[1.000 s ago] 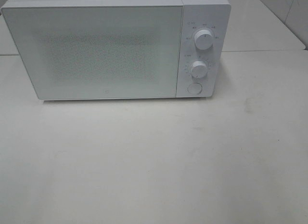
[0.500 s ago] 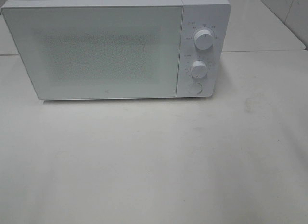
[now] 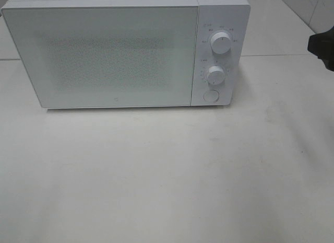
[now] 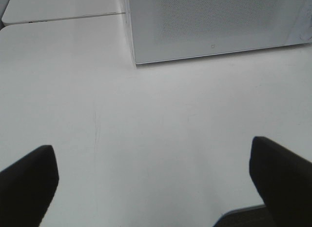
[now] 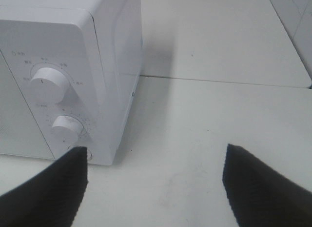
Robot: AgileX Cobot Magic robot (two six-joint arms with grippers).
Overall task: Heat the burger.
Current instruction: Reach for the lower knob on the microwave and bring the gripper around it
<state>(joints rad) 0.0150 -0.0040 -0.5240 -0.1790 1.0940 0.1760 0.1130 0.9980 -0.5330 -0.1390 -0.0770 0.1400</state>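
**Microwave shut, burger out of sight**

We are finding no burger in any view. The microwave (image 3: 104,55) is standing with its door (image 3: 99,57) closed, and the frosted panel is hiding whatever may be inside. Our right gripper (image 5: 156,156) is hanging partly open and empty near the control side, with the round button (image 3: 211,95) lying just ahead of it, so we are judging the right arm the nearer one for the door release. Our left gripper (image 4: 152,146) is gaping fully, holding nothing, over the table (image 3: 156,175) and facing the door's lower corner, well apart from it.
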